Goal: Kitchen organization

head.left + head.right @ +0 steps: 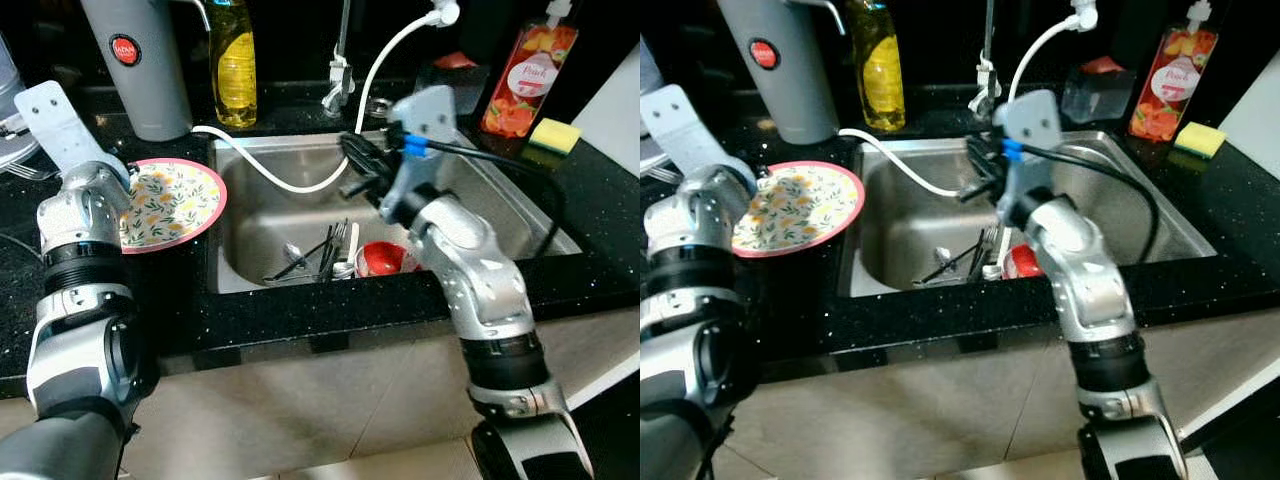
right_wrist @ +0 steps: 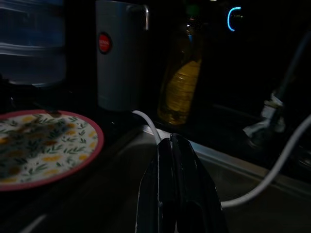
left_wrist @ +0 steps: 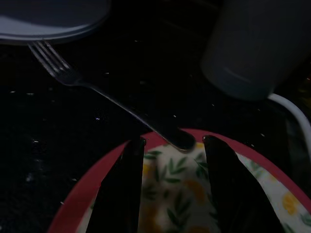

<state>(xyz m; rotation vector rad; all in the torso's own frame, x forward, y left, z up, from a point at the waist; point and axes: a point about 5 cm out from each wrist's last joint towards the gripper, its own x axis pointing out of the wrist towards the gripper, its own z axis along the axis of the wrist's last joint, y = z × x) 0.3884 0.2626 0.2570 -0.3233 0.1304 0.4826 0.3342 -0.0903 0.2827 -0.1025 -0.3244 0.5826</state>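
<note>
Both silver arms reached over the black counter: the left gripper, fingers apart, hovered over the floral plate beside the sink, while the right gripper, fingers pressed together and empty, hung above the basin. Cutlery and a red cup waited inside, probably next to collect.

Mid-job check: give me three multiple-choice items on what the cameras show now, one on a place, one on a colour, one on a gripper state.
1. Where does the floral plate lie?
A. in the sink
B. on the counter left of the sink
C. on the sponge

2. What colour is the plate's rim?
A. blue
B. green
C. red

3. How are the right gripper fingers?
A. shut together
B. wide apart
C. clamped on a fork

Answers: 1 B, it rests on the black counter beside the basin. 2 C, the edge is red. 3 A, the wrist view shows both fingers pressed together, holding nothing.
</note>
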